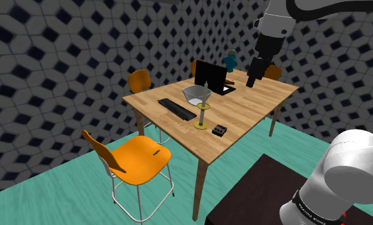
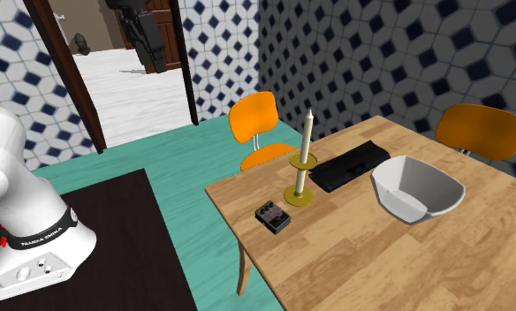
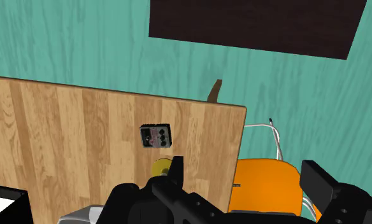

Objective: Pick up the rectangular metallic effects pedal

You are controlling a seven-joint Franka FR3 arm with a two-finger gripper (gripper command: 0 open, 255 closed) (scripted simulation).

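Note:
The effects pedal is a small dark rectangular box with knobs on top, lying near the table corner closest to the stand. In the second exterior view the pedal sits just in front of the candlestick. My black gripper hangs high above the gap between the stand and the table, well away from the pedal. From the wrist, the pedal lies far below, ahead of the gripper. Its fingers stand wide apart with nothing between them.
On the wooden table stand a candlestick, a grey bowl, a black keyboard and a laptop. Orange chairs surround it. The dark stand is close to the pedal's corner.

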